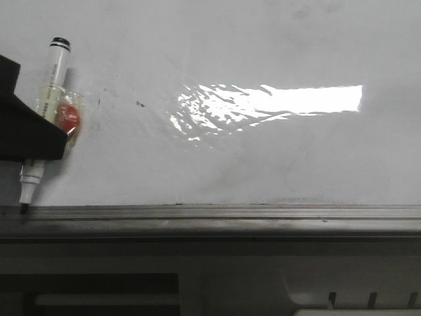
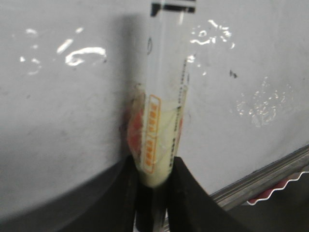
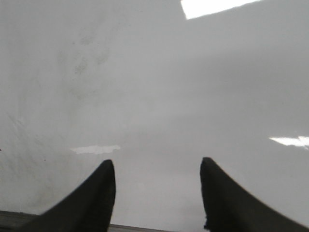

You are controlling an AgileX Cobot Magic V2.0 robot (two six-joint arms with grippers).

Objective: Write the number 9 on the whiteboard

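Observation:
The whiteboard (image 1: pixel 263 164) fills the front view, glossy white with a bright wrinkled glare. At its far left my left gripper (image 1: pixel 41 146) is shut on a white marker (image 1: pixel 54 72). The marker has a black cap end, a yellowish label and a red disc under clear tape. It slants down, and its black tip (image 1: pixel 24 208) sits at the board's near edge by the grey rail (image 1: pixel 217 212). In the left wrist view the marker (image 2: pixel 164 96) rises from between the shut fingers of my left gripper (image 2: pixel 153 176). My right gripper (image 3: pixel 158 163) hangs open over bare board (image 3: pixel 154 96). The number 9 is out of view.
Two small dark specks (image 1: pixel 139 103) mark the board right of the marker. Faint grey smudges (image 3: pixel 84 63) show in the right wrist view. A grey rail (image 2: pixel 263 180) runs along the board's edge, with dark machine parts (image 1: pixel 99 289) below it in the front view.

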